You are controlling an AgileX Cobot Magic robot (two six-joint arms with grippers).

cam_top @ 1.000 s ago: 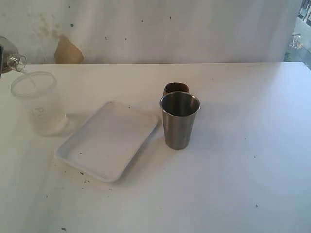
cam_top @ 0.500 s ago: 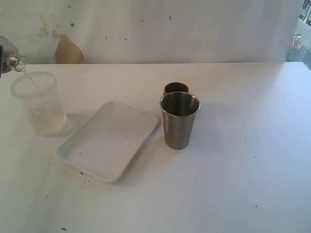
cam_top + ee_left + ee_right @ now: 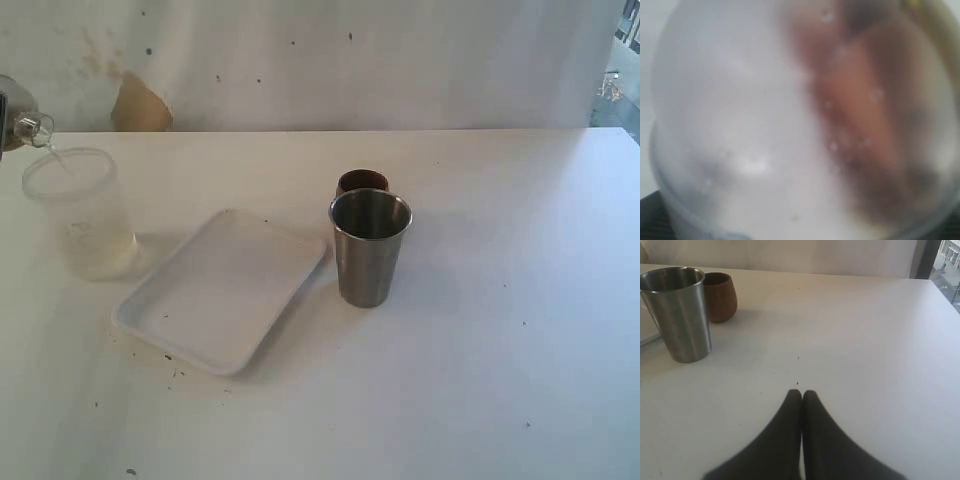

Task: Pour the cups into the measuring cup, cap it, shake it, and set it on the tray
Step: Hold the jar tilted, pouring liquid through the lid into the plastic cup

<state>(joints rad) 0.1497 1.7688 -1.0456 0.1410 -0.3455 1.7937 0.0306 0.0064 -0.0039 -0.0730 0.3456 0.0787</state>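
left claw: fingers hidden; spread wide around clear vessel (image 3: 18,115), which hangs tilted at the left edge of the desk (image 3: 500,300).
clear vessel: thin stream (image 3: 58,160) from mouth into frosted cup (image 3: 82,215).
frosted cup: upright, low pool of pale liquid.
tray (image 3: 222,290): flat on desk, between frosted cup and steel tumbler (image 3: 370,255).
steel tumbler: upright, just beside tray; contents not discernible.
wooden cup (image 3: 362,181): close behind steel tumbler; inside unseen.
right claw (image 3: 802,392): pressed together, low over desk, apart from both cups.
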